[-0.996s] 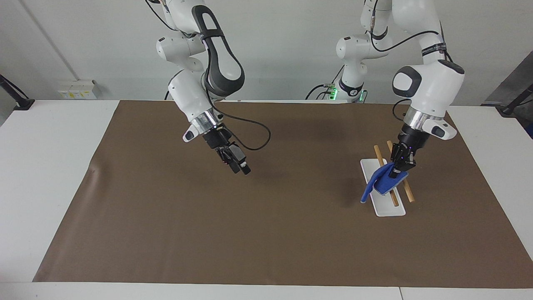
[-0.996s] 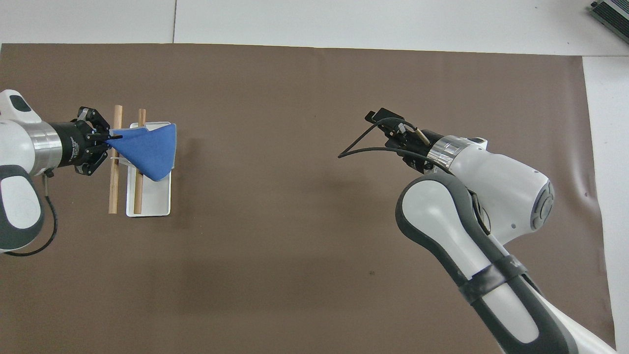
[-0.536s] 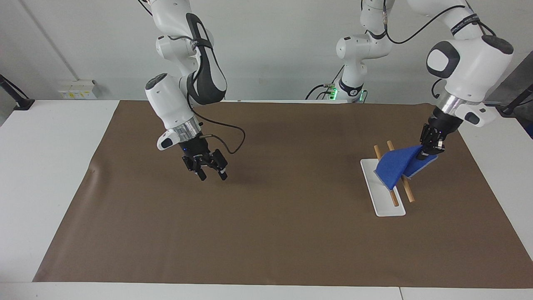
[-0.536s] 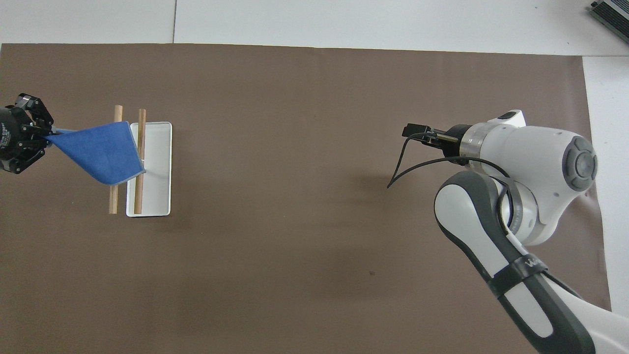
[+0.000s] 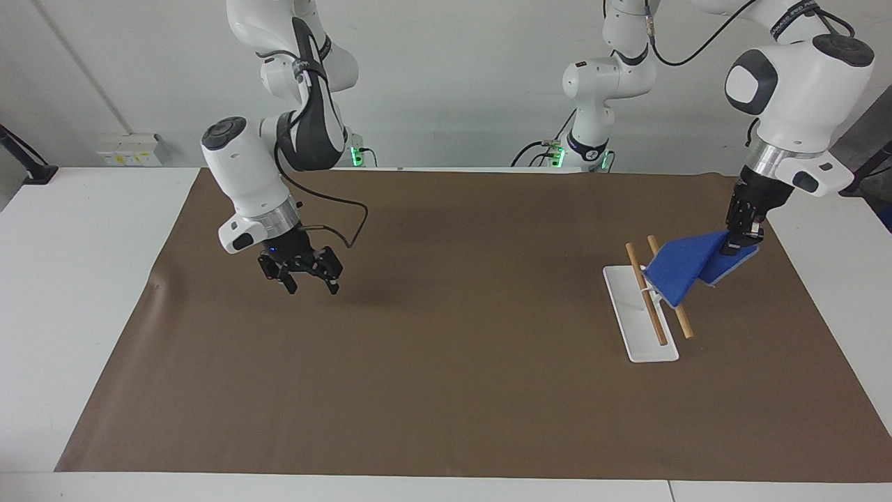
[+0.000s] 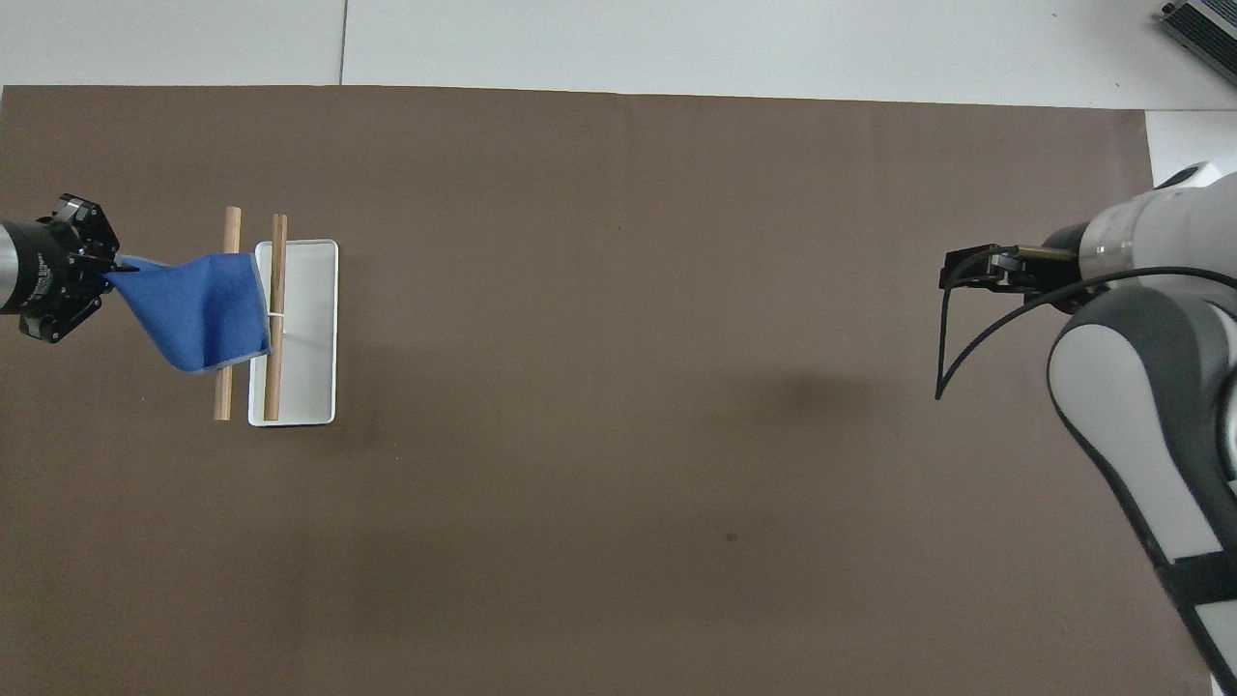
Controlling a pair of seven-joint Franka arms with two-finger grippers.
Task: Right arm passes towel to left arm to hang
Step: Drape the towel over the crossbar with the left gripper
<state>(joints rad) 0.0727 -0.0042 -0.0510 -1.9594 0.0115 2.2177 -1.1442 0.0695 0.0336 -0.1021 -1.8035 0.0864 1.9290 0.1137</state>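
The blue towel (image 5: 683,268) (image 6: 198,309) hangs from my left gripper above the two wooden rods (image 5: 679,321) (image 6: 277,367) of a small rack with a white base (image 5: 641,328) (image 6: 304,387). My left gripper (image 5: 739,245) (image 6: 109,274) is shut on one corner of the towel. It holds that corner up in the air, just off the rack toward the left arm's end of the table. The rest of the cloth hangs down in the air. My right gripper (image 5: 313,286) (image 6: 957,268) hangs open and holds nothing. It is above the brown mat toward the right arm's end.
A brown mat (image 5: 453,362) (image 6: 618,483) covers most of the white table (image 5: 83,293). A black cable (image 5: 348,223) (image 6: 952,338) loops from the right wrist. Both arm bases stand at the robots' edge of the table.
The left gripper has pulled the towel's corner off the rack toward its own end, carrying the hanging cloth along with it. The right arm has swung away toward its own end, still open.
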